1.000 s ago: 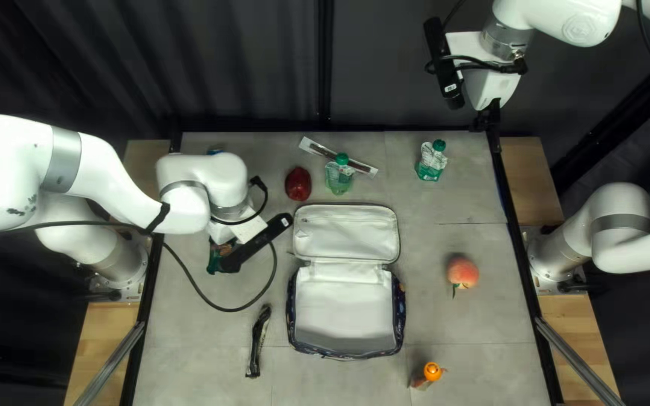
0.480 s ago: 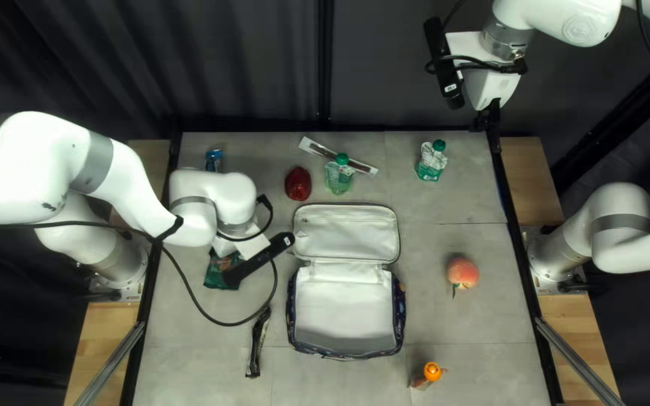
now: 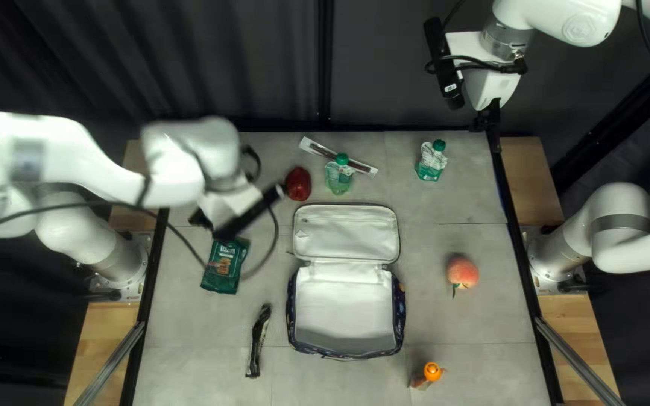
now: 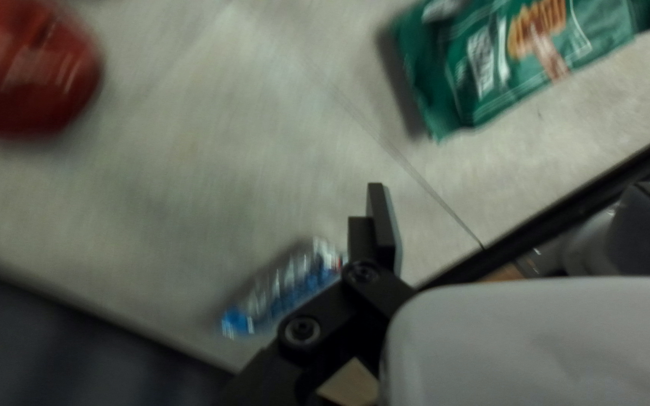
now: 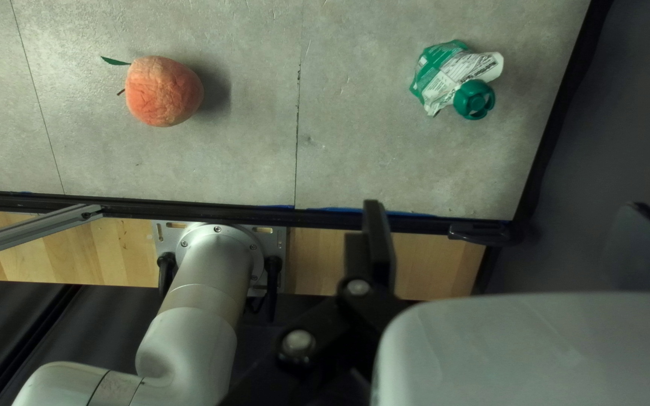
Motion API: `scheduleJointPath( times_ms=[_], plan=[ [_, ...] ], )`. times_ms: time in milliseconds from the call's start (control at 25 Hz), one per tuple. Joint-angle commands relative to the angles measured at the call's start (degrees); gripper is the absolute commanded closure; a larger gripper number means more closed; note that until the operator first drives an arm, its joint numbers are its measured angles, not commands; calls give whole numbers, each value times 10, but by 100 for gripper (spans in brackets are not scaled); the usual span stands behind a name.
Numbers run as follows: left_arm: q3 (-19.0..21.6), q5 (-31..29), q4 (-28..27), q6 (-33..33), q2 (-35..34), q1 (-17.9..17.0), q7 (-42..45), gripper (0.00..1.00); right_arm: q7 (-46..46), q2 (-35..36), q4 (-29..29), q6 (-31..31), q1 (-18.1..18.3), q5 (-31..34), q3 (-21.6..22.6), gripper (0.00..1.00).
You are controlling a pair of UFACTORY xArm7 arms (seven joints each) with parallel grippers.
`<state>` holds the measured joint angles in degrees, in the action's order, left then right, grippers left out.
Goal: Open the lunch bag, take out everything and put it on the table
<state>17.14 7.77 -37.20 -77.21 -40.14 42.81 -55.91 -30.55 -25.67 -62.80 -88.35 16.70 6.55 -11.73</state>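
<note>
**Q.** Since the bag (image 3: 345, 304) lies open at the middle of the table (image 3: 471, 208), which step is in hand?

**A.** Judged: clearing the left arm (image 3: 77, 163) away from the packet (image 3: 224, 273), then checking the bag. The arm hangs over the far-left corner. The left gripper (image 3: 202, 219) holds nothing. Only one finger (image 4: 382, 223) shows, set as wide as the right gripper's, so the pair is read as apart. The packet lies flat, left of the bag and touching neither it nor the gripper.

**Q.** How is that done well?

**A.** Lift straight up before swinging across. The red item (image 3: 298, 183) sits just right of the wrist, and a blue wrapper (image 4: 280, 293) lies under the gripper by the far edge. A low sweep could knock either.

**Q.** And the right side?

**A.** The right gripper (image 3: 491, 115) hangs high beyond the far-right edge, fingers apart and empty.

**Q.** Containers, largest first?

**A.** Bag: lid (image 3: 346, 232) folded back toward the far side, white lining bare. Nothing shows inside, though the near wall is shadowed. Left pouch (image 3: 339, 175) and right pouch (image 3: 431, 162): both on the table beyond the bag, caps on, contents hidden.
</note>
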Motion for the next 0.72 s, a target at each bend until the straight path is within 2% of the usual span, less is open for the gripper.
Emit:
scheduleJointPath(
  times_ms=[40,80,160,360,440,720],
  plan=[
    [1,-3,-59,-27,-7,47,91,0,0,0,0,0,0,0,0,0],
    [2,2,-66,-27,-7,54,112,0,0,0,0,0,0,0,0,0],
    [34,1,-114,-60,33,69,177,0,0,0,0,0,0,0,0,0],
    [28,7,-112,-62,30,67,174,0,0,0,0,0,0,0,0,0],
    [26,-9,-128,-88,25,64,157,0,0,0,0,0,0,0,0,0],
    [-63,-51,-252,-220,18,97,105,0,0,0,0,0,0,0,0,0]
  ],
)
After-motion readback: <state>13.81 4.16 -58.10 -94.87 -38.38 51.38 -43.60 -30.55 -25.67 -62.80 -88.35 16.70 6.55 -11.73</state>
